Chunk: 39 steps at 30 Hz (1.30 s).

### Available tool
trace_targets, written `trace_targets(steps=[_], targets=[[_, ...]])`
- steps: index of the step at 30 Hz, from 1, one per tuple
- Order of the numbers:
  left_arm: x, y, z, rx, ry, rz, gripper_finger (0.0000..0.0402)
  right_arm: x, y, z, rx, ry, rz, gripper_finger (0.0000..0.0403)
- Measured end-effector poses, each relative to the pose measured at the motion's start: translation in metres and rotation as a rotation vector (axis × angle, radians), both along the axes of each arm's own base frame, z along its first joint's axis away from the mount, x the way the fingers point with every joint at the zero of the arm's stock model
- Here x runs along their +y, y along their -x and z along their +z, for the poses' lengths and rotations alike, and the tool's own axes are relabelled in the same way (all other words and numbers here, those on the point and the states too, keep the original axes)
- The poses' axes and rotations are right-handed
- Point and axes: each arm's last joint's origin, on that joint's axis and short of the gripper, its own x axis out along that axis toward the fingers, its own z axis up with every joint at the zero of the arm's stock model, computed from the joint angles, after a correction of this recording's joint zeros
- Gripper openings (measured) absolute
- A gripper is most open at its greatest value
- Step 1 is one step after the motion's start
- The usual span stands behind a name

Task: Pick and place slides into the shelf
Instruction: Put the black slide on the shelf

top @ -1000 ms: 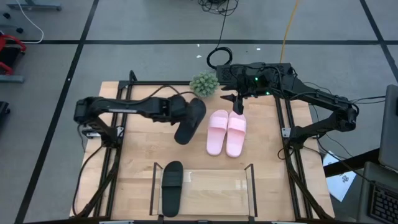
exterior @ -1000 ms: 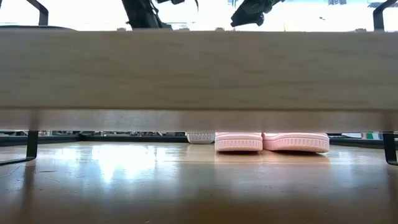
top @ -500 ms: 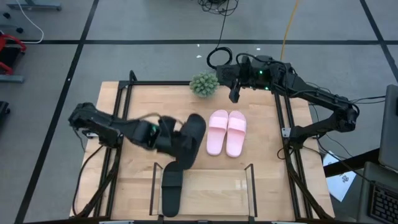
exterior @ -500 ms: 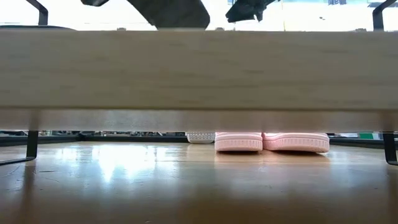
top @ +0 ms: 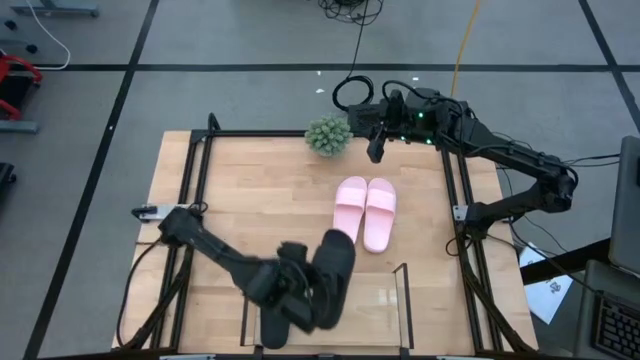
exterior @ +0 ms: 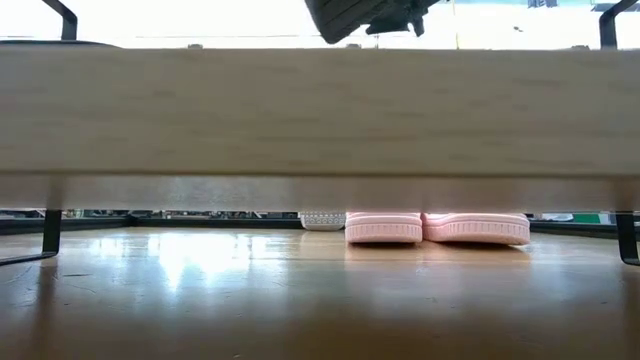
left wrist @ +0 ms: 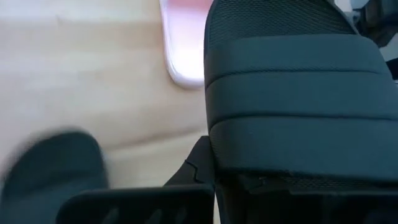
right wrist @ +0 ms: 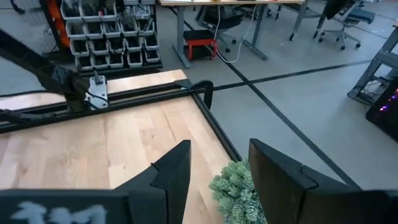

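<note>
No readable writing showed. The left gripper (top: 300, 290) was clamped on a matte black slide sandal (top: 335, 275), carried above the light wooden shelf (top: 370, 297), where the other black sandal (top: 272, 325) lay. The pale pink pair (top: 364, 212) sat mid-table. The right gripper (top: 376, 150) hung with fingers spread, empty, near a small green plant (top: 327, 135) on the light wooden tabletop (top: 240, 190); grey floor surrounded it.

no readable text, labels, brands, numbers or signs in any view
</note>
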Motion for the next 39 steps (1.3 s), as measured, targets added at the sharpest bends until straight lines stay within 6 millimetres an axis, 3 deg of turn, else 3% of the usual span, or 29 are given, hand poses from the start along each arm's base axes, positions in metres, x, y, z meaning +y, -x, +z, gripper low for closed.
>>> trace_targets(steps=[5,11,22,25,34,39], targets=[[-0.029,0.001,-0.016,0.022,0.058,0.076,0.0,0.001,0.009,0.009,-0.032,0.045,-0.05,0.0153],[-0.045,0.015,-0.028,0.09,0.158,0.163,0.0,0.002,0.027,0.024,-0.062,0.144,-0.103,0.0153],[-0.028,-0.002,-0.043,0.186,0.162,0.156,0.0,-0.002,0.043,0.036,-0.115,0.19,-0.142,0.0153],[-0.031,-0.005,-0.053,0.218,0.157,0.147,0.0,-0.002,0.043,0.036,-0.112,0.202,-0.141,0.0153],[-0.03,-0.005,-0.052,0.225,0.126,0.108,0.0,-0.002,0.043,0.037,-0.111,0.213,-0.136,0.0153],[-0.03,-0.009,-0.065,0.279,0.115,0.085,0.0,-0.002,0.043,0.037,-0.111,0.213,-0.135,0.0153]])
